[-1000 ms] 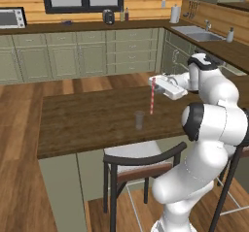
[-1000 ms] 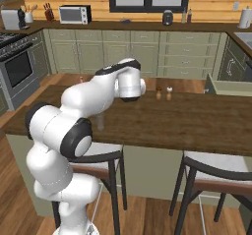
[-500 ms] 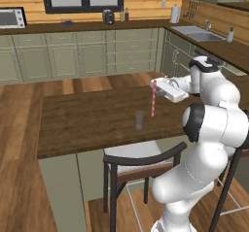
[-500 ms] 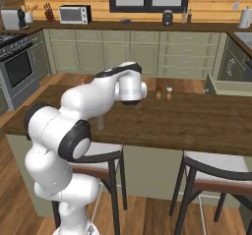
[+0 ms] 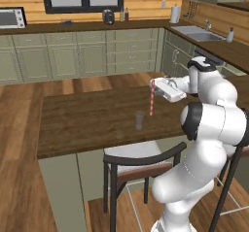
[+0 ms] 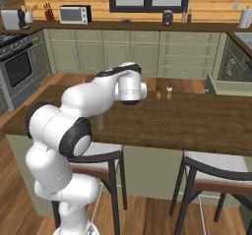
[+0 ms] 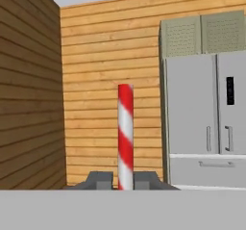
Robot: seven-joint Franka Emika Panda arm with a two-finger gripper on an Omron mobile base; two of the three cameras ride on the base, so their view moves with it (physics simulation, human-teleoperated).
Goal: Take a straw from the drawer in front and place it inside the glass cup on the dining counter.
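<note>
Gripper: jaws pinching the straw, held upright above the dining counter
Glass cup: standing near the counter's front edge, just beside the straw's lower end

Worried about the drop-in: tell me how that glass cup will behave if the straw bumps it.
The glass cup looks small and thin, so probably light and apt to slide on the smooth dining counter. The straw is much taller, so leaning inside it might tip the cup.
</note>
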